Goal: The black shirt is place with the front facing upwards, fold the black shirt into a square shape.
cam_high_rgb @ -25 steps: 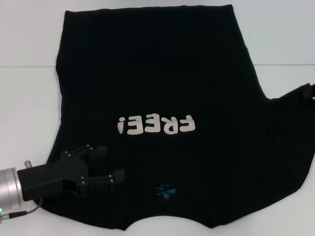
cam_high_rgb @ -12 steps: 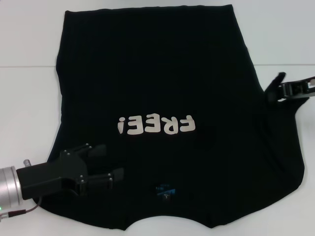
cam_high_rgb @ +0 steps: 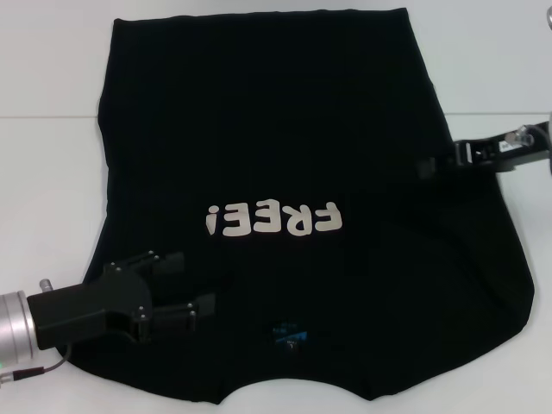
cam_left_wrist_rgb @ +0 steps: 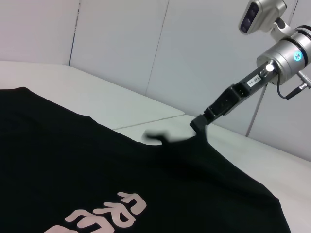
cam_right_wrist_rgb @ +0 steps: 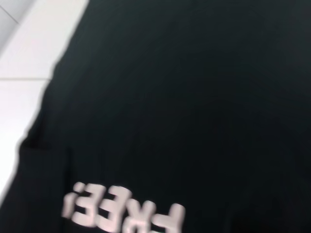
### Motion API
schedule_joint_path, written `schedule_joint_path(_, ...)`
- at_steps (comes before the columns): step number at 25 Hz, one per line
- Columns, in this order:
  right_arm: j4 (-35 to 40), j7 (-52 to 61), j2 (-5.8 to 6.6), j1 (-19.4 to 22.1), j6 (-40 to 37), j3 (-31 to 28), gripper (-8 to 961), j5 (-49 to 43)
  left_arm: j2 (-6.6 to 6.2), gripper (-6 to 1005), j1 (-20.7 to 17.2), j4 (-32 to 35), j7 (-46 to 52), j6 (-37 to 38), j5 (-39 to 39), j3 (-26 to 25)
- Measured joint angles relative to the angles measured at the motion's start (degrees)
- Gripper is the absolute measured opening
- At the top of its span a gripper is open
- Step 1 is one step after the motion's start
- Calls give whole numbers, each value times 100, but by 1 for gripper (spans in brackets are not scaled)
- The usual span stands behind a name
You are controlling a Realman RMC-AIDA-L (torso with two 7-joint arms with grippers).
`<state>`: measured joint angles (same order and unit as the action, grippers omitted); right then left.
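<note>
In the head view, the black shirt (cam_high_rgb: 285, 172), soft matte cloth with off-white lettering (cam_high_rgb: 274, 220), is spread on a smooth white table (cam_high_rgb: 43, 172). The left gripper (cam_high_rgb: 185, 285) is held open beside the lettering. In the left wrist view, sleeve cloth is pinched by the right gripper (cam_left_wrist_rgb: 198, 124) before pale wall panels (cam_left_wrist_rgb: 121, 43). In the right wrist view, cloth, lettering and a strip of white table are shown.

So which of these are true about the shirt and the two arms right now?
1. The black shirt lies with its lettering facing up. True.
2. The left gripper hovers off the shirt, over bare table. False: it is over the shirt's near left part, jaws apart.
3. The right gripper has a sleeve pulled in over the shirt's body. True.
4. The shirt is already folded square. False: it is mostly spread out.
</note>
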<state>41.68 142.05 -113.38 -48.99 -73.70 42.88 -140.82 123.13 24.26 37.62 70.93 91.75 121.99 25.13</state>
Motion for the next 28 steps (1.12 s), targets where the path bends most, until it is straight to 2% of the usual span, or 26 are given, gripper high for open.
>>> schedule_joint_path(3, -206, -198, 70, 62, -39, -4, 172, 705, 5, 902, 0, 0, -3, -6, 0, 0)
schedule_joint_path(7, -604, -538, 242, 269, -68, -110, 252, 1753, 15, 902, 0, 0, -3, -60, 7, 20)
schedule_joint_path(10, -728, -793, 334, 521, -33, -242, 497, 2168, 17, 902, 0, -1, -2, -86, 14, 24)
schedule_joint_path(15, -738, -966, 471, 972, -17, -263, 710, 2073, 18, 902, 7, -55, 46, -133, -3, 5)
schedule_joint_path(20, -711, -862, 632, 1396, 230, -275, 761, 1721, 18, 902, 45, -69, 117, -146, -3, 1)
schedule_joint_path(23, -734, -646, 711, 1412, 318, -271, 770, 1443, 8, 902, 78, -68, 181, -150, -3, 11)
schedule_joint_path(25, -741, -492, 717, 1330, 344, -248, 768, 1226, 5, 902, 104, -69, 212, -151, 1, 25)
schedule_joint_path(28, -762, -379, 642, 1113, 354, -226, 766, 917, 9, 902, 111, -70, 217, -157, 1, 21)
